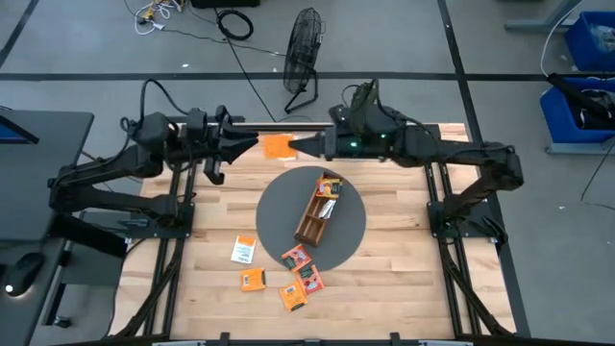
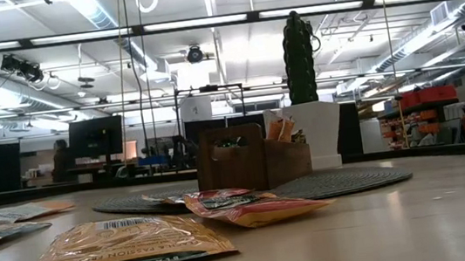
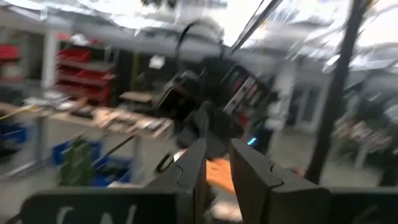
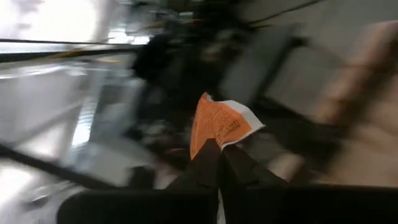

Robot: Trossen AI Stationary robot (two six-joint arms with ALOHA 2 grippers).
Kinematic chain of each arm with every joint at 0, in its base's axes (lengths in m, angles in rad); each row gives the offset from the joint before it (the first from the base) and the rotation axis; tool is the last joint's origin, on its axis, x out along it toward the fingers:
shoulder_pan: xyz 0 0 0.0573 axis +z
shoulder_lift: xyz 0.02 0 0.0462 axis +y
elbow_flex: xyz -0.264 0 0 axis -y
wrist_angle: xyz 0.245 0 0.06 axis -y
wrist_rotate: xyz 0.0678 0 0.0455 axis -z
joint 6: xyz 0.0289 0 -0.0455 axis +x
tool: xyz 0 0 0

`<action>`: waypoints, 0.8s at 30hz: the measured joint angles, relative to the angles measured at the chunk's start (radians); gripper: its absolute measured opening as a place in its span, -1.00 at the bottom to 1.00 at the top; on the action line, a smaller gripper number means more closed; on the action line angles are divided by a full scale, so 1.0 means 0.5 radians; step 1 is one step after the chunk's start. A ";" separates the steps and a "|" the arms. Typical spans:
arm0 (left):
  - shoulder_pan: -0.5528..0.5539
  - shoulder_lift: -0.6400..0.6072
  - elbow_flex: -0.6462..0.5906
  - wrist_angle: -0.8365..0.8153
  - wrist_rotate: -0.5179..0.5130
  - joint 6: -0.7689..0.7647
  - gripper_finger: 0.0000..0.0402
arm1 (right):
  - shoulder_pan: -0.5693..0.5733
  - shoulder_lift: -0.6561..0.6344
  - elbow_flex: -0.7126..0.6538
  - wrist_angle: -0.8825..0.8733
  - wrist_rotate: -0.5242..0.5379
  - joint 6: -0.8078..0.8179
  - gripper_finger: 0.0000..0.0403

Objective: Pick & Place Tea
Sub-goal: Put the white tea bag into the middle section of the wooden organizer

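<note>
Fingers of the right gripper (image 4: 219,155) are pinched tight on the lower corner of an orange tea sachet (image 4: 217,124), which stands up from the tips in the right wrist view. From overhead, that right gripper (image 1: 296,145) points toward the left arm, and the held sachet (image 1: 278,145) hangs above the far edge of the table (image 1: 404,288), between the two grippers. The left gripper (image 1: 252,143) faces it from the other side, its tips just beside the sachet; in the left wrist view its fingers (image 3: 249,171) stand parted with a narrow gap and grip nothing, the orange paper showing beyond them.

Farther out, at the middle of the table, a round grey mat (image 1: 279,226) carries a long wooden compartment tray (image 1: 309,226) set at an angle. A few sachets (image 1: 330,185) stand in its far end; the near compartments look bare. One orange sachet (image 1: 296,257) lies on the mat's near rim. Beyond it, loose on the wood, lie a white sachet (image 1: 242,251) and three orange ones (image 1: 253,279), (image 1: 310,279), (image 1: 292,297). From table height the nearest sachet (image 2: 122,244) lies flat in front, with the tray (image 2: 249,159) upright behind it.
</note>
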 joint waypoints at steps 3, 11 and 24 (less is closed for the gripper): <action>0.000 -0.054 0.000 -0.266 -0.142 0.091 -0.62 | 0.011 -0.092 0.000 -0.399 0.222 -0.032 -1.00; 0.000 -0.096 -0.002 -0.819 -0.591 0.285 -0.62 | 0.069 -0.158 -0.002 -1.013 0.619 0.253 -1.00; 0.001 -0.092 -0.002 -1.049 -1.042 0.588 -0.62 | 0.250 0.088 -0.002 -1.728 0.821 1.023 -1.00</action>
